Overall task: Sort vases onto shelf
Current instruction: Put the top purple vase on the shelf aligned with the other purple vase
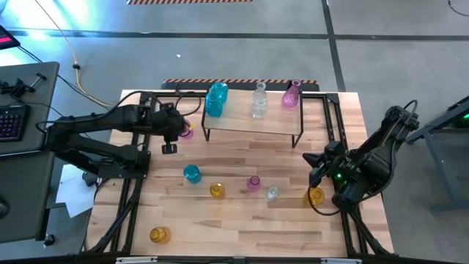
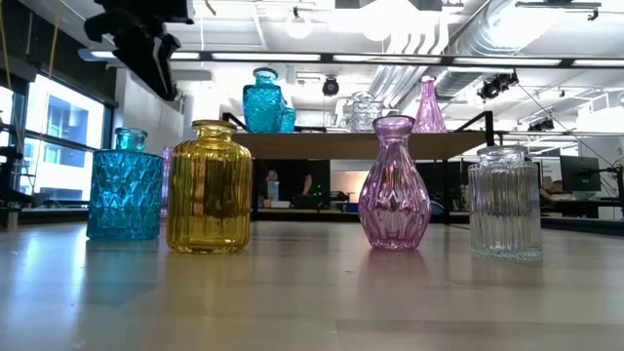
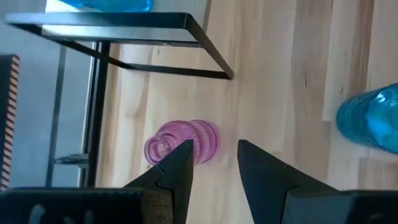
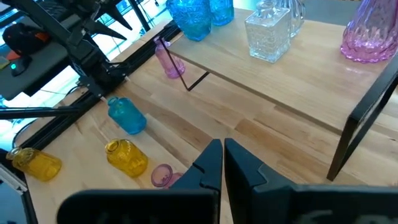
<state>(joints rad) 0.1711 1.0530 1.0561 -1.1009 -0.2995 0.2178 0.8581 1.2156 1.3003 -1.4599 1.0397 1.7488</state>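
Right now my left gripper (image 3: 213, 163) hovers partly open, empty, above the small pink vase (image 3: 181, 141); descending off-centre could topple it toward nine o'clock.

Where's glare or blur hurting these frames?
Low view: backlit by bright ceiling lights and windows, so the shelf underside reads dark; the yellow vase carries bright vertical highlights. Left wrist view: the pink vase beyond the left gripper looks soft, edges smeared. High view: even light, only faint shadows under the shelf.
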